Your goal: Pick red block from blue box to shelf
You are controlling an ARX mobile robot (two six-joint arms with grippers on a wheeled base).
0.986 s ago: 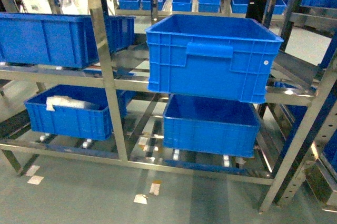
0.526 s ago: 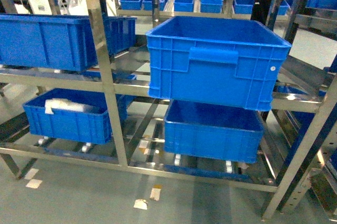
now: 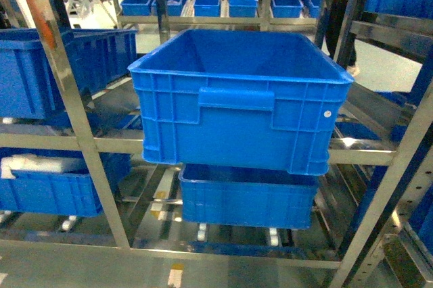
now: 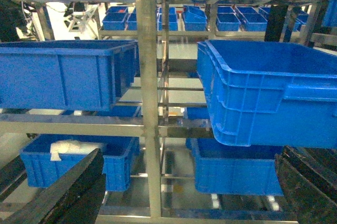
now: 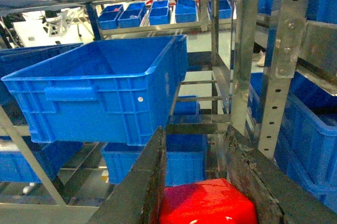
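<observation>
The red block [image 5: 208, 203] is glossy and sits pinched between the two dark fingers of my right gripper [image 5: 196, 134], which is shut on it in the right wrist view. The shelf [image 3: 67, 105], a steel rack of grey posts and rails, fills the head view straight ahead; its post [image 4: 147, 77] stands in front of my left gripper [image 4: 189, 155], which is open and holds nothing. A perforated post of the shelf [image 5: 284, 50] rises just right of the held block. The blue box is in view. Neither gripper shows in the head view.
A large bright blue ribbed crate [image 3: 237, 99] sits on the middle tier, with another [image 3: 247, 197] below it. At lower left a crate [image 3: 47, 190] holds a white bag. Small blue bins [image 3: 216, 1] line a far rack. More crates [image 5: 310, 113] sit at right.
The head view has closed in on the shelf: the big middle crate now looks larger and sits further left in the frame, and the left-hand crates have slid toward the edge.
</observation>
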